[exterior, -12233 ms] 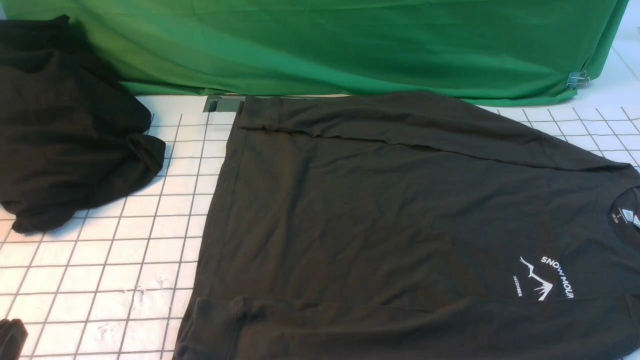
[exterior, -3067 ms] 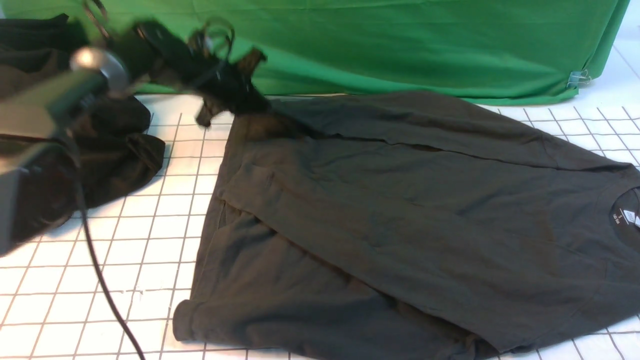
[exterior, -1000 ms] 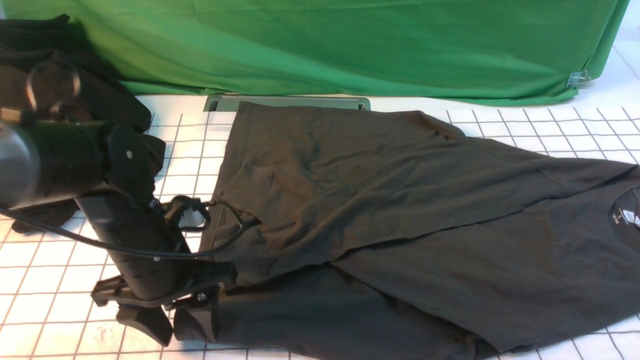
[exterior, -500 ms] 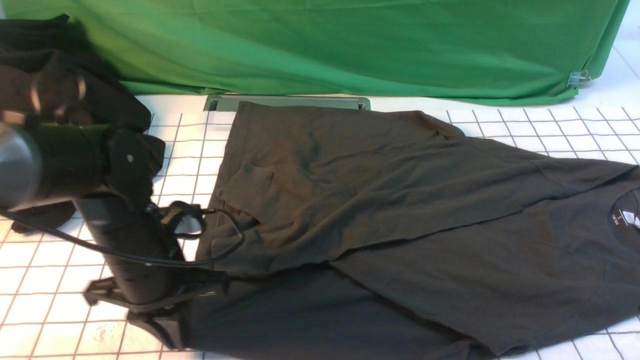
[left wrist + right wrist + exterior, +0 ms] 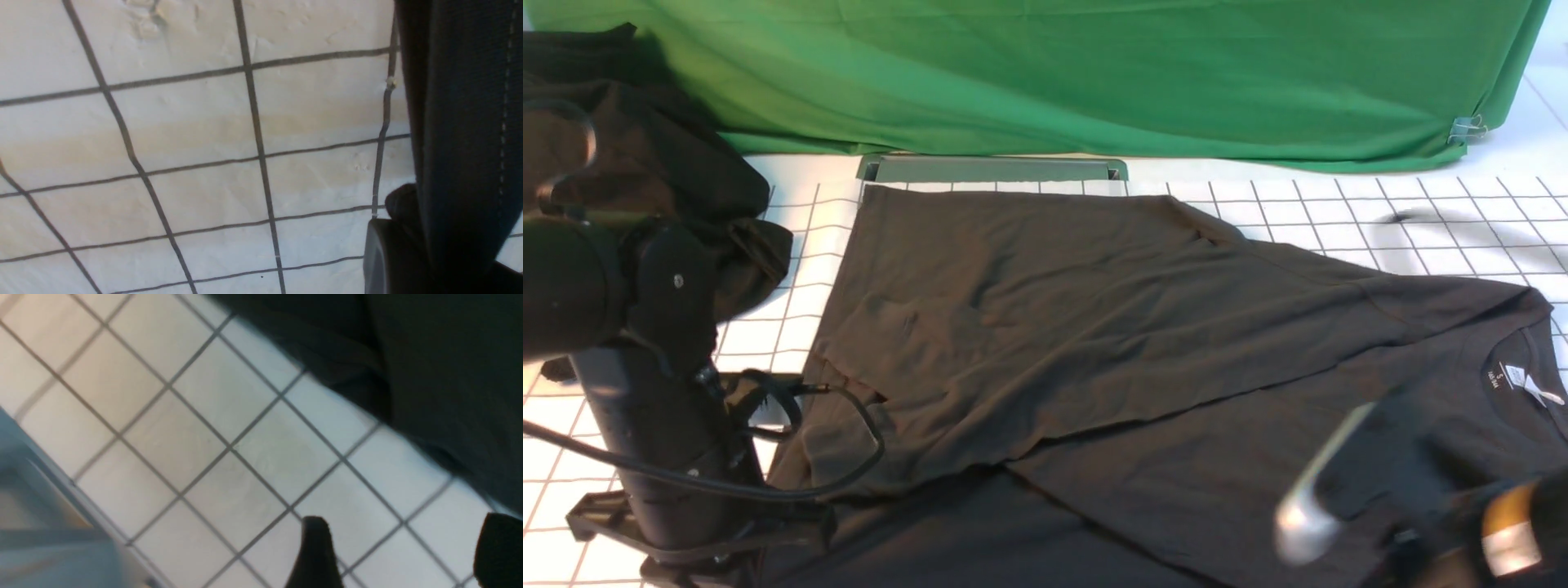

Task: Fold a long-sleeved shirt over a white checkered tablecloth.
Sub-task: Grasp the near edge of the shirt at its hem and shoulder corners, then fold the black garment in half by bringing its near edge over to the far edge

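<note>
The white checkered tablecloth covers the whole work surface in front of me, and the long-sleeved shirt lies spread across its middle. The collar is toward my right arm and the hem toward my left. The shirt is clear of the green backdrop and apart from the other heap of black cloth at the far left.

I judge the fold as begun but nowhere near finished. The far side of the shirt is laid over the body as one broad flap. Its free edge runs slantwise across the garment, not parallel to the near side, and it carries several soft wrinkles. No chest print shows, so I take it to be covered. The near side is not yet folded in, as far as I can see at the bottom edge of the front view. The end-to-end fold that would make a compact packet is not started either.

My left gripper is down at the near hem corner. The left wrist view shows a stitched edge of dark cloth pinched between its pads. My right gripper hangs over bare tablecloth just beside the shirt's edge, fingers spread with nothing between them. In the front view that arm is only a blur at the lower right. The white neck label sits exposed inside the collar.
</note>
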Controlling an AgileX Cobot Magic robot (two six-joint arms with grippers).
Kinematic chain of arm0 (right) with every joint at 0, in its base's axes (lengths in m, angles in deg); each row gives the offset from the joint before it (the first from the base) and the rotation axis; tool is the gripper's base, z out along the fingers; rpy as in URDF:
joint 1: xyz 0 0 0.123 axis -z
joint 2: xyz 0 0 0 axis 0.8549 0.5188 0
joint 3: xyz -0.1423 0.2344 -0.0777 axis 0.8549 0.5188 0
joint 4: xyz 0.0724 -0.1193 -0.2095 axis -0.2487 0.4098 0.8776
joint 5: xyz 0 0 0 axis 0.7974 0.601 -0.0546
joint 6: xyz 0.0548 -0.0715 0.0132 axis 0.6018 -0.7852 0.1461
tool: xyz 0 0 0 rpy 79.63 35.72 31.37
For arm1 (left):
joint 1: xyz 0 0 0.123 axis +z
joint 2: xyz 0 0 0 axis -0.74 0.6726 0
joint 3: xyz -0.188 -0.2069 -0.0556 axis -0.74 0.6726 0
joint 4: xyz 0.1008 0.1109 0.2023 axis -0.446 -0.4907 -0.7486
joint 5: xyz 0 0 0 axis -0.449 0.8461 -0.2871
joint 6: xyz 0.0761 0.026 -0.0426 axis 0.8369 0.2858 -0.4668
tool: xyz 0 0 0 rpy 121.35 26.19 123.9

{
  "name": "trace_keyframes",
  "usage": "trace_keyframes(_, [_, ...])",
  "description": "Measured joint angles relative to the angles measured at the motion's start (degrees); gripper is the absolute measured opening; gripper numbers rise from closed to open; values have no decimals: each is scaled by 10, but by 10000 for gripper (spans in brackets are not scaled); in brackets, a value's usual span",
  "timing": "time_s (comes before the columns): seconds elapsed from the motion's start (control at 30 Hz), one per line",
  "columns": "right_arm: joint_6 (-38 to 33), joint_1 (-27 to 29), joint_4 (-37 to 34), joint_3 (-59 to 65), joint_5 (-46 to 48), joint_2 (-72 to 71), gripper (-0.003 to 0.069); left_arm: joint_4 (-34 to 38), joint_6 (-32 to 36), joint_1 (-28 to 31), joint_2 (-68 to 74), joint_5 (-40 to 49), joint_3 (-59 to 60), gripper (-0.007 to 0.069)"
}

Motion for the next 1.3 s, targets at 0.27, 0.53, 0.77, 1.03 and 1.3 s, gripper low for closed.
trace_keyframes(0.27, [61, -87, 145, -60, -12, 144, 479, 0, 0, 0, 0, -18, 4, 21])
trace_keyframes(0.53, [67, -90, 192, -70, -13, 223, 476, 9, 0, 0, 0, -26, 4, 21])
trace_keyframes(0.77, [70, -91, 210, -71, -33, 234, 195, 27, 0, 0, 0, -30, 4, 21])
trace_keyframes(1.03, [71, -96, 221, -72, -11, 234, 31, 38, 1, 0, -8, -21, 4, 21])
trace_keyframes(1.3, [78, -164, 157, -71, 67, 185, 31, 31, 0, 0, -95, 18, 14, 21])
